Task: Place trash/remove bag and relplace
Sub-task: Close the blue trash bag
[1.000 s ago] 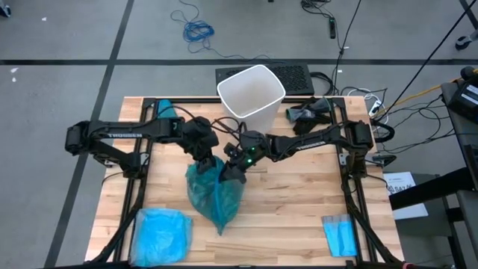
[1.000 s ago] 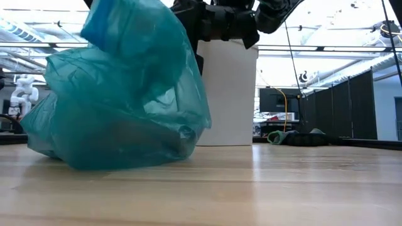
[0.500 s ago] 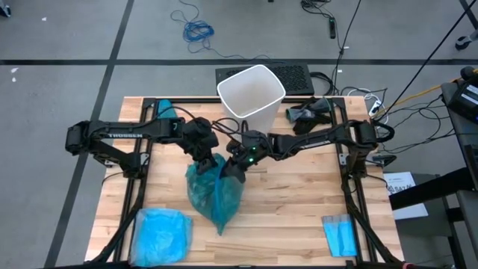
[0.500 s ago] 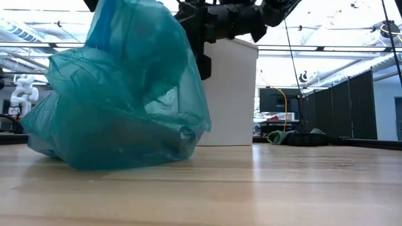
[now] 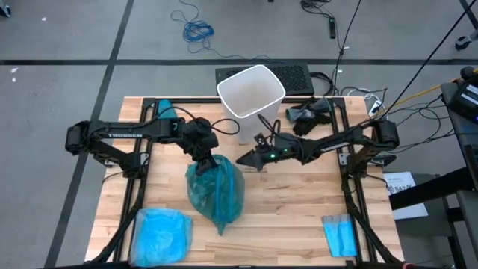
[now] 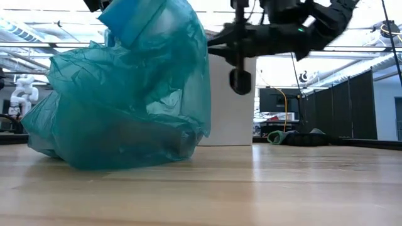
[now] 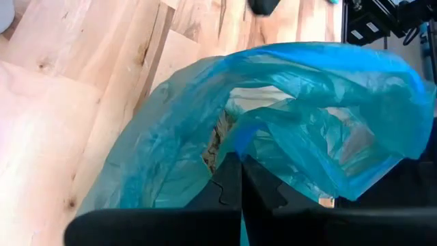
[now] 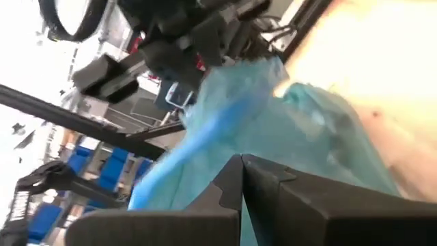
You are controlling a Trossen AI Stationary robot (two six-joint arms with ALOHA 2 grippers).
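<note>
The teal bag (image 5: 215, 188) stands on the table's middle, its bottom (image 6: 113, 157) on the wood. Through its plastic, brown and white trash (image 7: 217, 137) shows in the left wrist view. My left gripper (image 5: 207, 158) is shut on the bag's top. My right gripper (image 5: 240, 159) is shut and lies nearly level, pointing toward the table's left. Its tips (image 6: 211, 45) stand right beside the bag's upper right side. The white bin (image 5: 252, 93) stands upright behind the bag at the table's far edge. My left gripper pinches the bag's gathered top edge (image 7: 232, 140) between its two fingers, slanting down from above and from the table's left. One layer or several, I cannot tell. The bag hangs slack below the fingers, its bottom on the table. My right gripper is level beside the bag's upper right side (image 8: 273, 102); whether its shut tips touch the plastic, I cannot tell.
A paler sky-blue bag (image 5: 160, 235) lies at the near left corner and a small folded blue sheet (image 5: 342, 235) at the near right. A dark bundle (image 5: 306, 113) lies right of the bin. Bare wood stretches between the teal bag and the right edge.
My right gripper has left the bag's top, gone toward the table's right edge and a little down, and tipped from slanting down to nearly level. The bag stays on the table; its upper right part has spread out a little.
</note>
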